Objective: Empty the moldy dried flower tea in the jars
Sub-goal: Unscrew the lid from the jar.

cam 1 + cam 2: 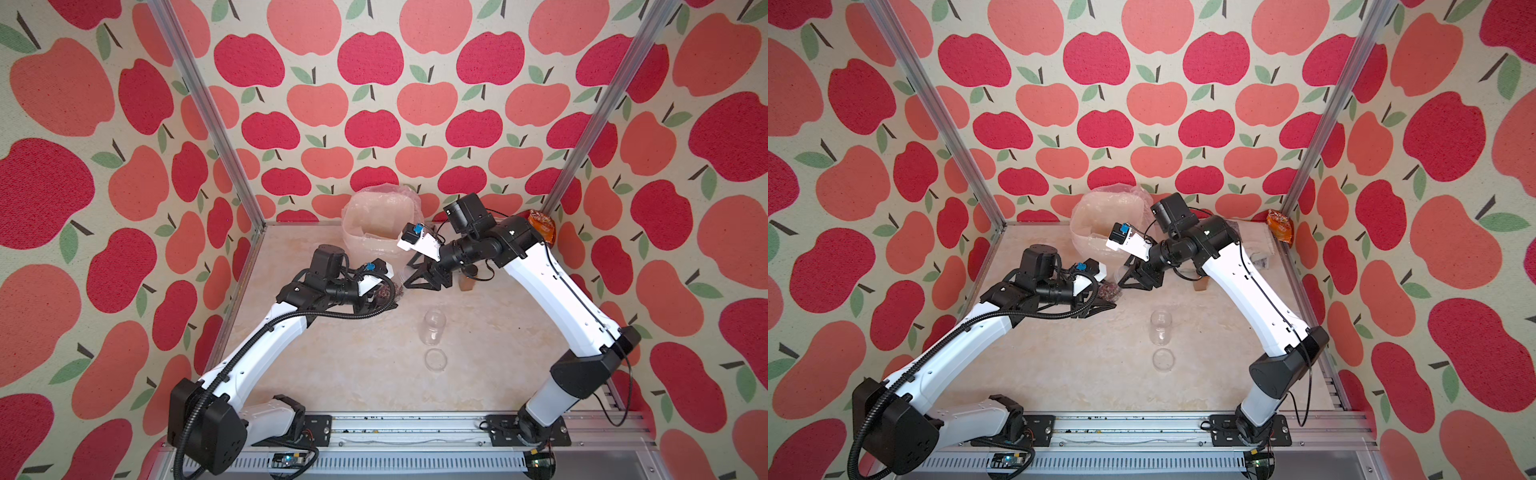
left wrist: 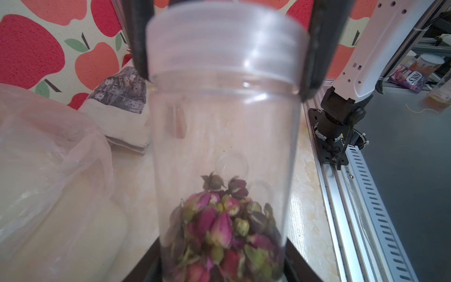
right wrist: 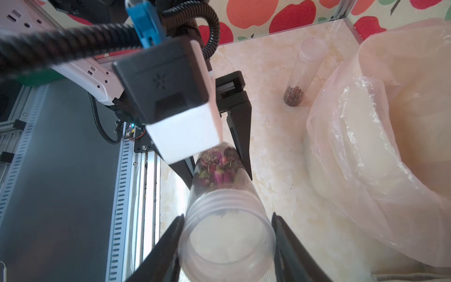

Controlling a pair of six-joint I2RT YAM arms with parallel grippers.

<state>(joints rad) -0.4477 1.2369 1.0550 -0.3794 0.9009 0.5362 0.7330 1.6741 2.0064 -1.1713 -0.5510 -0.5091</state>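
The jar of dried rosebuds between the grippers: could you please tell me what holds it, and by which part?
The left gripper clamps the jar at its base, around the dried rosebuds; the right gripper grips its lid.

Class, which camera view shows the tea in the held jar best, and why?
The left wrist view: the tea sits large in the frame, buds distinct through the jar. The right wrist view shows it smaller, partly behind a camera housing. In both top views it is only a dark speck.
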